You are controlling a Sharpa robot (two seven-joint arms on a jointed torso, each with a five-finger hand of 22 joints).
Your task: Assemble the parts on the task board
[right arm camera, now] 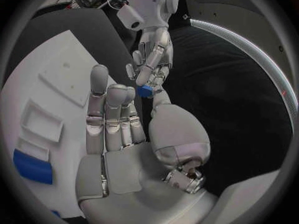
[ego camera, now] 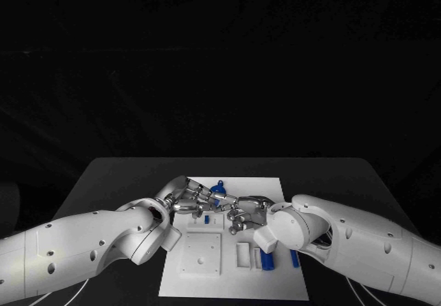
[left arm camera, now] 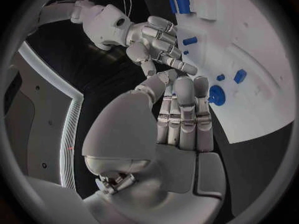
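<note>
Left robot hand [left arm camera: 181, 114] fingertips meet right robot hand [left arm camera: 159, 47] over task board [left arm camera: 249, 59]

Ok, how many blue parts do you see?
7: two long ones at the board's near right, one mid-board, a round one with two small beside it, one tiny by the left hand. Others may be hidden.

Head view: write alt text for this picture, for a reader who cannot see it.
Two white robot arms meet over a white task board on a black table, the left hand and right hand close together above its middle. A blue part stands just beyond the hands, and another blue part lies on the board's near right side.
</note>
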